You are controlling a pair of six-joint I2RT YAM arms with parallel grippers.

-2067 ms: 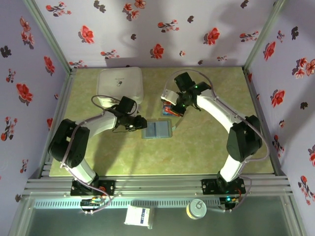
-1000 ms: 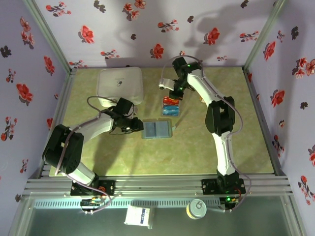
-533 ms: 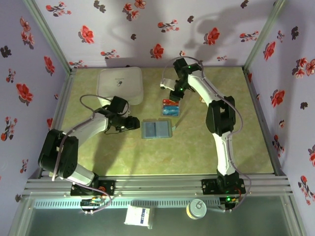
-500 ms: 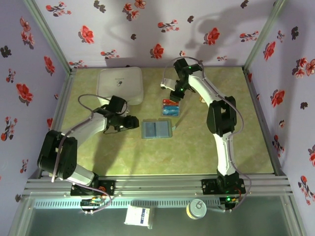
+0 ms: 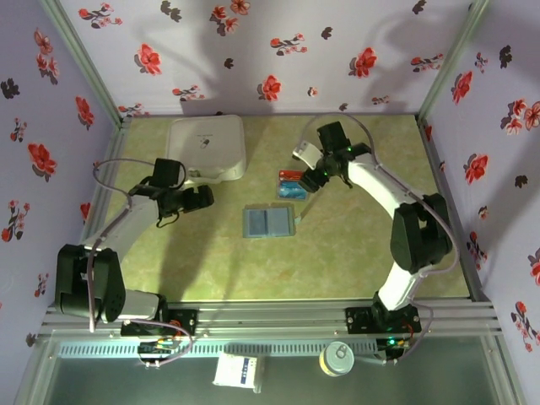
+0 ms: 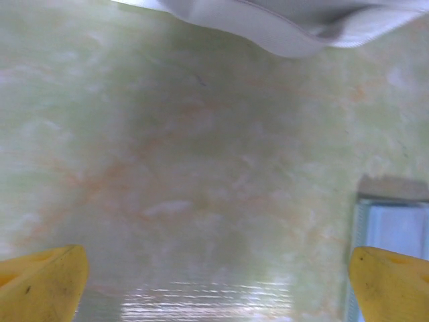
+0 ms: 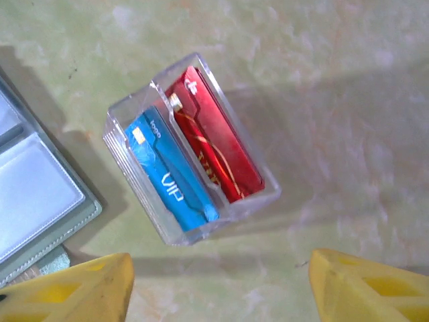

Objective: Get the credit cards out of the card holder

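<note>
Backing off toward 9 o'clock, the left gripper (image 5: 201, 199) had quit the edge of the card holder (image 5: 270, 221), where it sat a second earlier, and hung well apart from it, jaws spread wide and bare. The right gripper (image 7: 221, 282) had opened too, fingers splayed above the clear tray (image 7: 194, 236) at the holder's 1 o'clock, the blue card (image 7: 171, 182) and red card (image 7: 216, 159) side by side inside.
</note>
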